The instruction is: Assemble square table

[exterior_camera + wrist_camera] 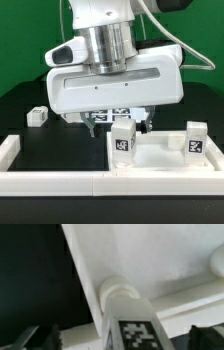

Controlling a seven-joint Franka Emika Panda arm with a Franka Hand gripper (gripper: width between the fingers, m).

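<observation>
Nearest in the exterior view lies the white border rail (60, 182). Just behind it the square table slab (160, 162) rests on the black counter (25, 95). Two tagged legs stand upright on it: the left leg (123, 140) at the corner on the exterior view's left, the right leg (196, 140) on its right. The fingers (146, 120) are spread wide on both sides of the left leg, apart from it and grasping nothing. Farther back, on the left, a loose leg (37, 116) lies on the counter.
</observation>
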